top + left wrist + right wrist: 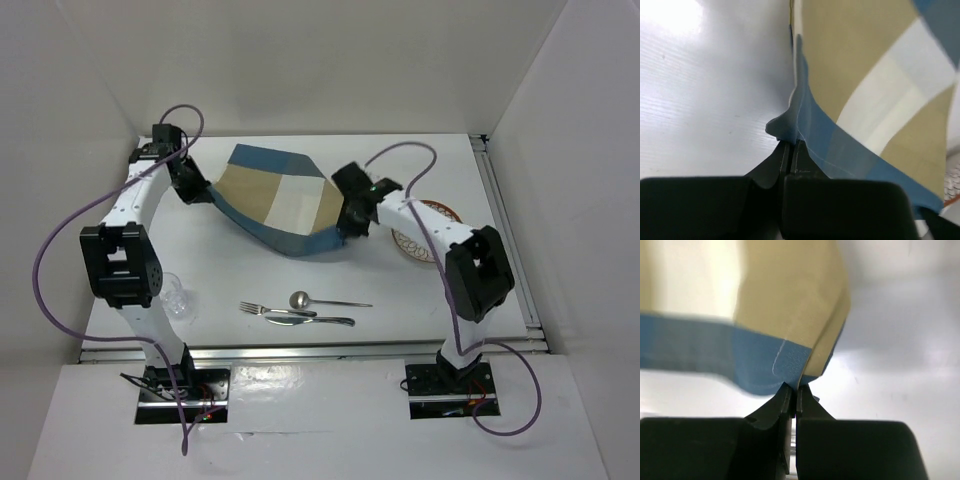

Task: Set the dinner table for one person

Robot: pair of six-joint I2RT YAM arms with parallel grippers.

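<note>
Broadly, the bench [480, 290] spread white under everything, with the placemat [275, 200] held over its far middle. Left fingers [777, 165] and right fingers [780, 407] were each clamped on a blue edge. Lowering both together, with the cloth taut, looked likeliest to lay it flat.

The placemat [272, 200] hangs between the left hand [205, 195] and the right hand [345, 232]. A plate [405, 243] lies just right of the right hand. Nearer than both hands, fork [275, 310], spoon [330, 301] and knife [320, 321] lie on the tabletop [230, 260], with a glass [175, 293] to their left.
</note>
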